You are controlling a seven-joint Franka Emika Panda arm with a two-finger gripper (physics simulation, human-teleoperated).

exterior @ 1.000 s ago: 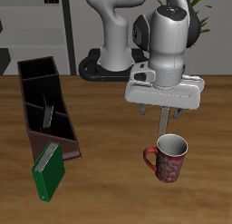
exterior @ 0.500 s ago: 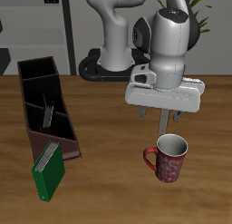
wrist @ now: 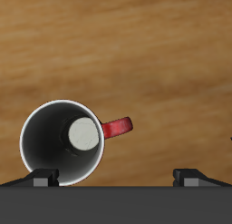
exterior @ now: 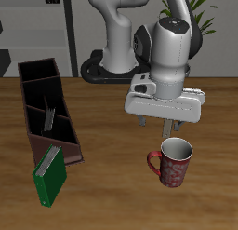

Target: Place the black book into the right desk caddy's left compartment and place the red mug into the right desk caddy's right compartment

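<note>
The red mug point(exterior: 172, 162) stands upright on the wooden table, handle toward the caddy side. My gripper point(exterior: 165, 124) hangs open just above it and holds nothing. In the wrist view the red mug point(wrist: 62, 141) shows its white inside from above, and its handle point(wrist: 116, 128) points toward the gap between my fingertips point(wrist: 43, 178); the cup sits nearer one finger than the other. The right desk caddy point(exterior: 70, 122) lies far off to the side. A dark, pale-edged book that looks like the black book point(exterior: 48, 113) leans inside its near section.
A larger green book point(exterior: 51, 174) stands upright by the caddy's near end. The robot's base point(exterior: 116, 61) stands at the back. Bare wood surrounds the mug.
The gripper has come down a little toward the mug and turned slightly. The mug, caddy and books have not moved.
</note>
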